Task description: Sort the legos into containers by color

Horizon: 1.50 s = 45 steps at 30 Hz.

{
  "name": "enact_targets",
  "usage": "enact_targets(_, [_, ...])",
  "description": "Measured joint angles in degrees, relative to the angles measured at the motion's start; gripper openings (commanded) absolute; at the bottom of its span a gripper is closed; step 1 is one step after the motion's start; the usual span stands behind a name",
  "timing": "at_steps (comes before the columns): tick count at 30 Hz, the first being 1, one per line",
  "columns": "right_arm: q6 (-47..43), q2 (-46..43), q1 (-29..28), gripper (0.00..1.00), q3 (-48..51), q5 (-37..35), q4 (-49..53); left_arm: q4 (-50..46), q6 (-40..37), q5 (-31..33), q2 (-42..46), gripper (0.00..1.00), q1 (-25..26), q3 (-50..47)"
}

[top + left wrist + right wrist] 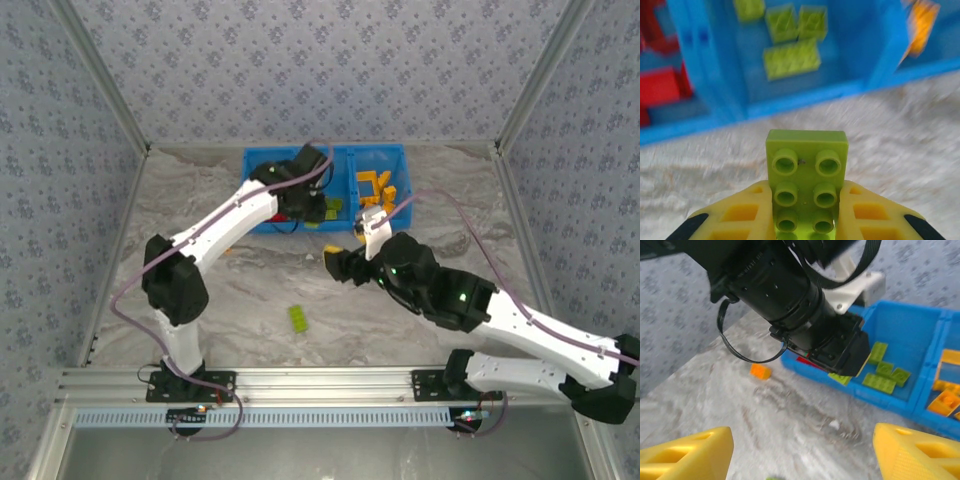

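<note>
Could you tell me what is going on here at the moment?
Two arms are sorting bricks by colour into a blue tray. The left gripper is shut on a green brick just in front of the tray, facing the middle compartment, where other green bricks lie. Red bricks are in the left compartment, orange bricks in the right. The right gripper is open over the table, holding nothing. A loose green brick and a loose orange brick lie on the table.
</note>
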<state>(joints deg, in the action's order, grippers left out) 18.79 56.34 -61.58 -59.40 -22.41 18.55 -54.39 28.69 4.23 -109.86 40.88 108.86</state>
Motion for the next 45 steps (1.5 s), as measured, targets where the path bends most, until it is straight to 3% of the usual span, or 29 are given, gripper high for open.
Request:
enact_targets(6, [-0.1,7.1,5.4,0.76,-2.8,-4.2,-3.0,-0.9,-0.6,-0.6,-15.4,0.22,-2.1,21.8])
enact_targets(11, [0.4,8.7,10.3,0.76,-2.8,-3.5,-5.6,-0.4,-0.3,-3.0,-26.1,0.23,-6.0,30.7])
enact_targets(17, [1.9,9.4,13.2,0.78,-2.4,-0.9,-9.0,3.7,0.1,-7.6,-32.0,0.24,-9.4,32.8])
enact_targets(28, [3.3,12.4,15.1,0.78,0.7,1.7,-15.6,9.2,0.3,-10.5,-39.5,0.26,-9.3,37.4])
enact_targets(35, [4.2,11.6,14.8,0.79,1.8,2.3,-16.3,10.2,1.2,-10.7,-43.1,0.35,-9.9,37.8])
enact_targets(39, [4.3,11.4,14.3,0.79,2.7,2.4,-16.3,10.6,1.7,-11.3,-43.9,0.49,-10.2,38.8])
enact_targets(45, [4.3,11.3,14.0,0.79,3.8,2.5,-15.8,10.6,1.8,-12.4,-43.6,0.54,-10.2,39.7])
